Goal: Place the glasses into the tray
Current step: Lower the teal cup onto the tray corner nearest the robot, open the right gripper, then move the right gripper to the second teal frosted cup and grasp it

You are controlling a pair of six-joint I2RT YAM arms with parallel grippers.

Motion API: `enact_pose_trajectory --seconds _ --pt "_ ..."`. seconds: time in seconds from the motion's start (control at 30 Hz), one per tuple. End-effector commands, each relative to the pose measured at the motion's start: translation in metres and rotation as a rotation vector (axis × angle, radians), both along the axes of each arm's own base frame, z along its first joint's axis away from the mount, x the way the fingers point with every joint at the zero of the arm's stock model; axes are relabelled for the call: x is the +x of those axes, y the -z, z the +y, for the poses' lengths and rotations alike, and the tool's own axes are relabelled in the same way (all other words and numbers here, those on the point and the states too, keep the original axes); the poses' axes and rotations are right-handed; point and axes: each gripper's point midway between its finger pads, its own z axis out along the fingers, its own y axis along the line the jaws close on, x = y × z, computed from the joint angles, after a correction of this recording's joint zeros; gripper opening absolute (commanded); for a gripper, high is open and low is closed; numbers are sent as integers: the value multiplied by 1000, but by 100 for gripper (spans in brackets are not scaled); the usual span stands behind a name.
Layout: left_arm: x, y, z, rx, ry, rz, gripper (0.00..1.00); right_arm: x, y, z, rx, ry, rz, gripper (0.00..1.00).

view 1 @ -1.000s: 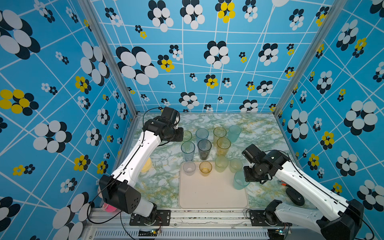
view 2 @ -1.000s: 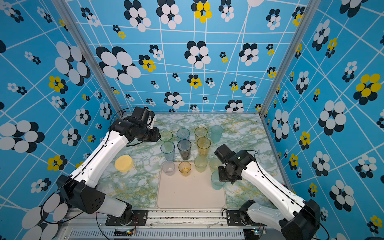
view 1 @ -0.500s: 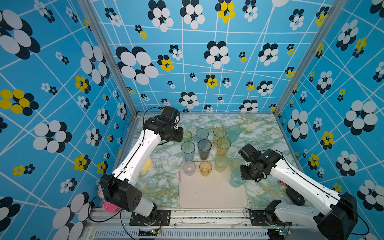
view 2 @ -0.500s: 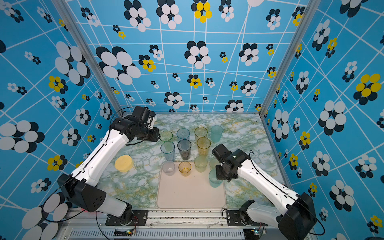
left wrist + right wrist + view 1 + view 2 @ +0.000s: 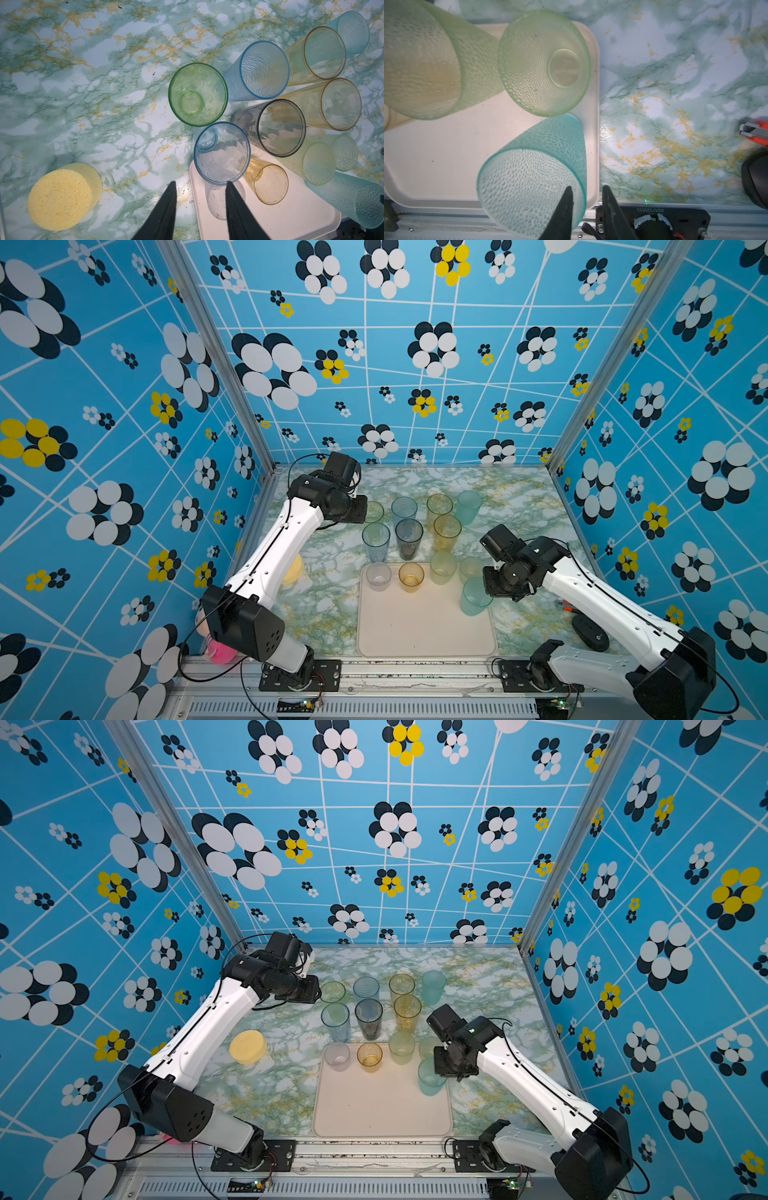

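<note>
A small booth papered in loud blue, with a marbled tabletop for a floor.

The far wall (image 5: 415, 364), left wall (image 5: 83, 448) and right wall (image 5: 685, 448) all carry the same print of white grid lines with clusters of white, black and yellow ovals like flowers. Bare aluminium posts run up the far left corner (image 5: 220, 364) and the far right corner (image 5: 602, 364). The tabletop (image 5: 324, 605) is glossy green-and-white marble veined with gold, evenly lit, with soft shadows. A metal rail (image 5: 415, 672) and a slotted grille (image 5: 374, 709) close the near edge.
</note>
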Motion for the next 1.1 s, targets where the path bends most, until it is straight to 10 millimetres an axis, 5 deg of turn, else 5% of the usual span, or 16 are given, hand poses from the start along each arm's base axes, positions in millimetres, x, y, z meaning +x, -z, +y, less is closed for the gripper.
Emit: enact_pose_trajectory --seconds 0.0,0.2,0.6,0.8,1.07 --pt "1 -2 9 37 -10 -13 42 21 -47 0 64 23 -129 31" --pt "-1 2 20 80 -31 1 42 73 -76 -4 137 72 -194 32" --pt "2 9 28 111 -54 35 42 219 -42 -12 121 121 -144 32" --pt "7 5 31 101 -61 27 42 262 -32 -17 121 157 -151 32" --pt "13 0 40 100 -77 27 42 290 -9 -29 20 170 -125 31"
